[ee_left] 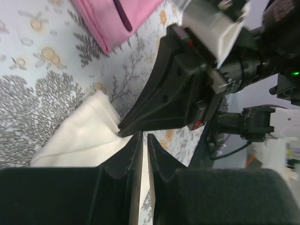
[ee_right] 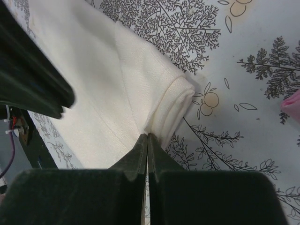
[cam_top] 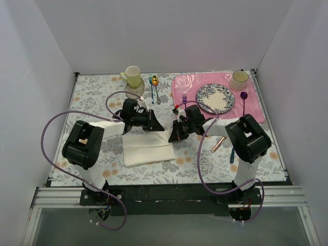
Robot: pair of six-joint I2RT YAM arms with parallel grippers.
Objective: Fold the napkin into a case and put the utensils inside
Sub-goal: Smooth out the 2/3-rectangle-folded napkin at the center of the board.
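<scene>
The cream napkin (cam_top: pixel 146 148) lies folded flat on the flowered tablecloth between the arms. My right gripper (cam_top: pixel 174 134) is shut on its layered far right corner; the right wrist view shows the tips (ee_right: pixel 148 136) pinching the folded edge of the napkin (ee_right: pixel 93 84). My left gripper (cam_top: pixel 160 127) hovers just beyond that corner, with its jaws closed to a thin slit (ee_left: pixel 144 137) and no cloth between them. The napkin (ee_left: pixel 79 136) lies to their left. The copper knife (cam_top: pixel 219 144) lies right of the right gripper. The teal-handled spoon (cam_top: pixel 231 154) is partly hidden by the right arm.
At the back are a yellow-green mug (cam_top: pixel 133 76) and a blue-handled spoon (cam_top: pixel 152 87). The pink placemat (cam_top: pixel 187 84) at the back right holds a patterned plate (cam_top: pixel 215 98), a cup (cam_top: pixel 239 80), a fork (cam_top: pixel 184 97) and a purple utensil (cam_top: pixel 244 100). White walls enclose three sides.
</scene>
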